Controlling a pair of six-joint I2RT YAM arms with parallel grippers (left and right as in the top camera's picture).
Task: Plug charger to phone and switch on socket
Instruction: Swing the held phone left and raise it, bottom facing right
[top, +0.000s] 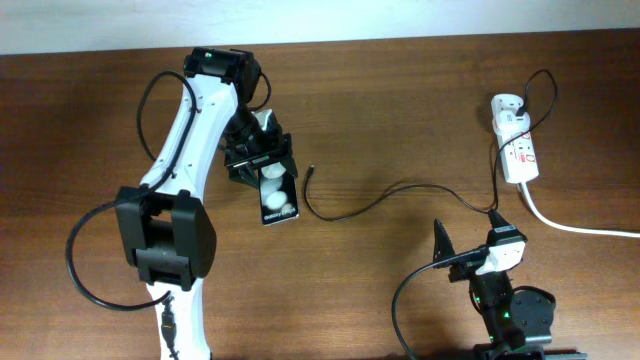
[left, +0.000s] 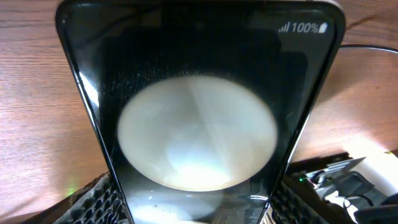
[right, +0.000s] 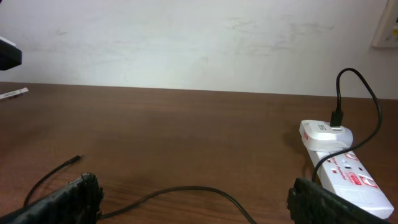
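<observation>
The black phone (top: 279, 198) is held up above the brown table left of centre, its screen showing two round white reflections. My left gripper (top: 263, 165) is shut on the phone's far end. In the left wrist view the phone (left: 199, 74) fills the frame between the two fingers (left: 199, 205). The charger's thin black cable (top: 380, 196) runs from its loose tip (top: 313, 170), just right of the phone, to the white adapter (top: 505, 105) plugged into the white socket strip (top: 520, 152). My right gripper (top: 472, 252) is open and empty near the front edge; the cable (right: 186, 190) lies on the table beyond its fingers (right: 199, 202).
The socket's thick white cord (top: 575, 226) runs off the table's right side. In the right wrist view the socket (right: 348, 177) and adapter (right: 324, 134) stand at the right, the cable tip (right: 78, 158) at the left, and a white wall (right: 186, 37) behind.
</observation>
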